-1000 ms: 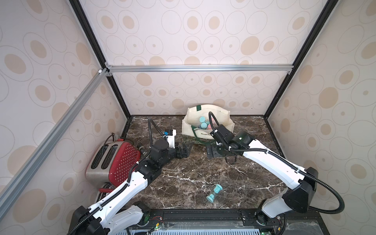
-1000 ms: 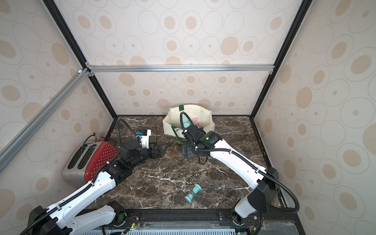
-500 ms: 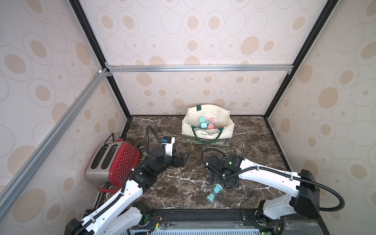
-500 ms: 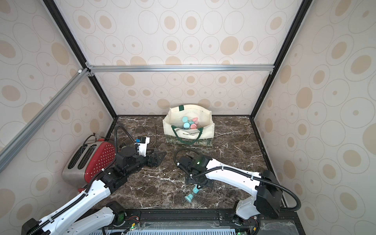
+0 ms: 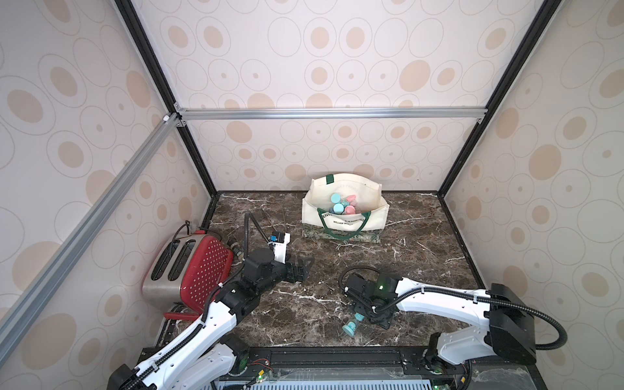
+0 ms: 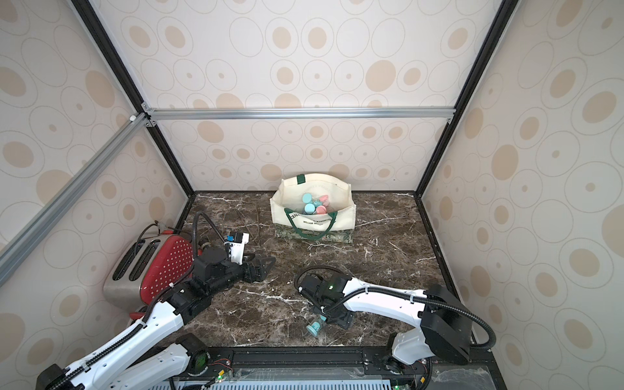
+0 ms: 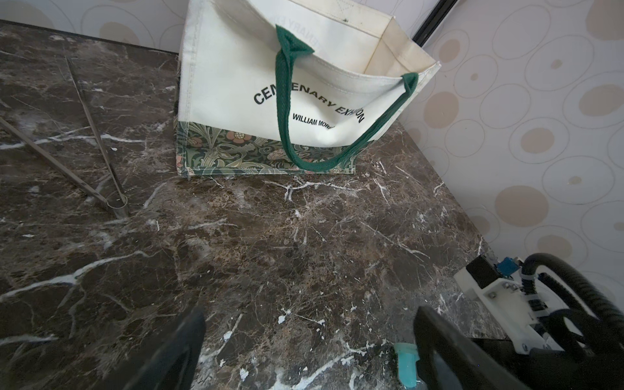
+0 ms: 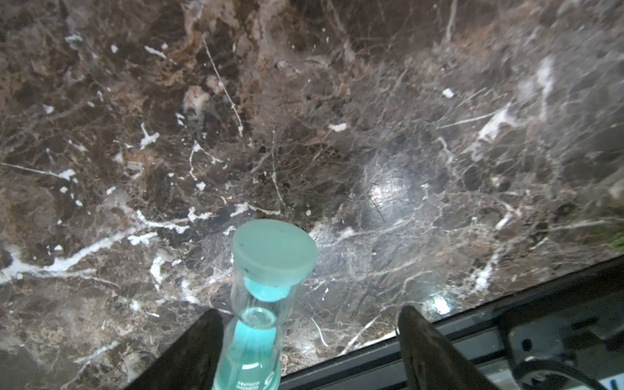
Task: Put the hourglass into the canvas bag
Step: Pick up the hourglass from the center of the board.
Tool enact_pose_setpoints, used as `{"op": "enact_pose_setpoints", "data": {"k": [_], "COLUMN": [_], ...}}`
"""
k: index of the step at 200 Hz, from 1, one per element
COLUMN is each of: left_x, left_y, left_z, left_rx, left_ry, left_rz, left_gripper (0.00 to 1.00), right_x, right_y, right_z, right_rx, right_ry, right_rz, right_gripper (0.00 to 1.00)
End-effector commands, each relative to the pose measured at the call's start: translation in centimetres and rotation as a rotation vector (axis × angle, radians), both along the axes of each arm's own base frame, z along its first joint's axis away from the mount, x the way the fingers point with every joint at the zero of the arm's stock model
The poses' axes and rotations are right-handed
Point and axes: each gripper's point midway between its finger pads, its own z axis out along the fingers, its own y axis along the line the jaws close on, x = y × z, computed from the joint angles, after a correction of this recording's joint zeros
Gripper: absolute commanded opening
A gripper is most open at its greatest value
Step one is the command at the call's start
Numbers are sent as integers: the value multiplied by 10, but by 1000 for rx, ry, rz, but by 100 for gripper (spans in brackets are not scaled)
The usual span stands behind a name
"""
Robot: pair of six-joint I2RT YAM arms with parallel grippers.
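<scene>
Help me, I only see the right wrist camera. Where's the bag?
Observer: The bag stands open at the far edge of the table.
Operator: Is anything in it?
Observer: Yes, teal and pink caps show inside.
Operator: What's the other arm doing?
Observer: The left end effector is open and empty, facing the bag.
</scene>
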Motion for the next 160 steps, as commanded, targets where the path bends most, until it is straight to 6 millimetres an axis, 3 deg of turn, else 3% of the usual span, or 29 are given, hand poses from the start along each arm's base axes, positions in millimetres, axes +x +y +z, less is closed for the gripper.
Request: {"op": "enact_pose_setpoints", "data": {"k": [1,45,121,160], "left_x": [-3,-1,1,4], "left_y": [0,0,1,0], "left_z": [-4,-10,-17,-19], "left_rx": [-5,14,31,38], "left_ry": [20,33,49,55], "left_rz": [-3,3,10,11], "left_gripper": [97,97,97,98], "right_x": [3,7,17,17], "right_y": [6,19,16,18], "right_z": [-7,-28,-49,-58], "right_rx": [29,85,28,40], "right_ry": [-5,23,72,99], "right_rz": [-82,-108,-101,-90], "right_gripper": [82,76,65,53]}}
